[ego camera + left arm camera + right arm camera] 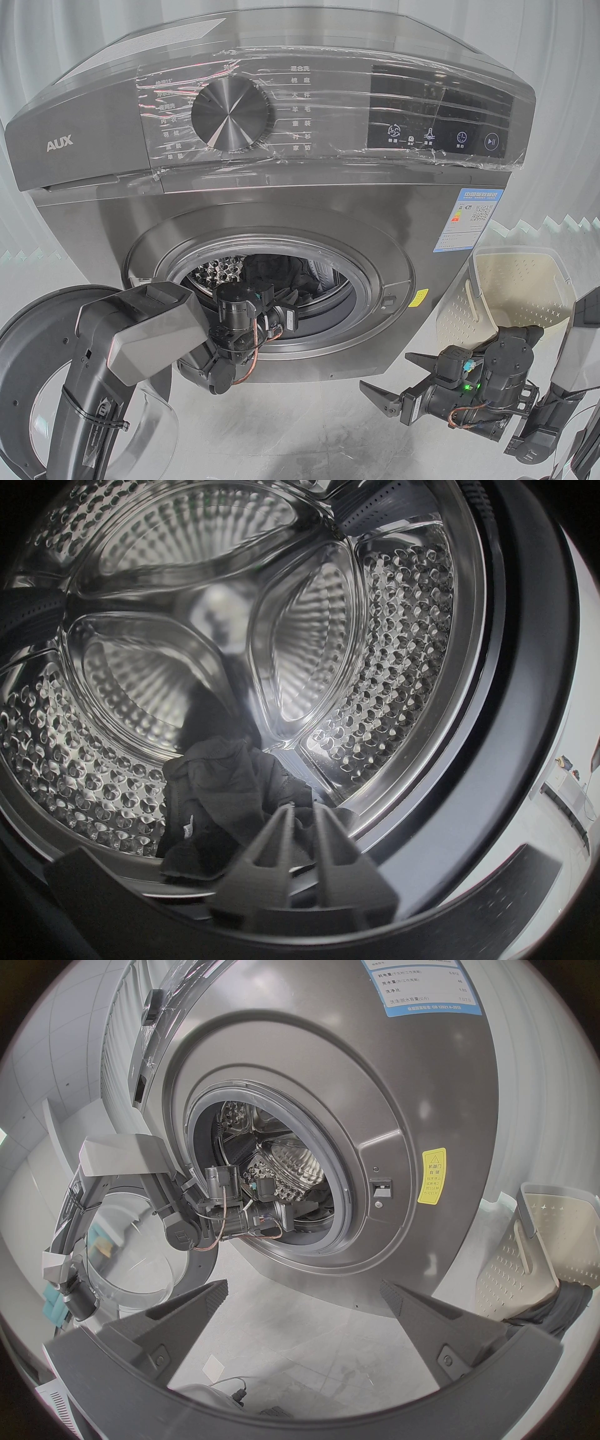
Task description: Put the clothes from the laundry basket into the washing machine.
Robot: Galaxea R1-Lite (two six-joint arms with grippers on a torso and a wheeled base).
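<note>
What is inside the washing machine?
Black clothes lie in a heap at the bottom of the shiny drum, right by the left gripper. The heap covers whatever is under it, so I cannot tell if more lies beneath.

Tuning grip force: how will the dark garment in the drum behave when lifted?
Likely floppy: the dark garment lies crumpled in folds on the drum. Probably light and thin, judging by its small bunched heap. Unlikely to roll.
</note>
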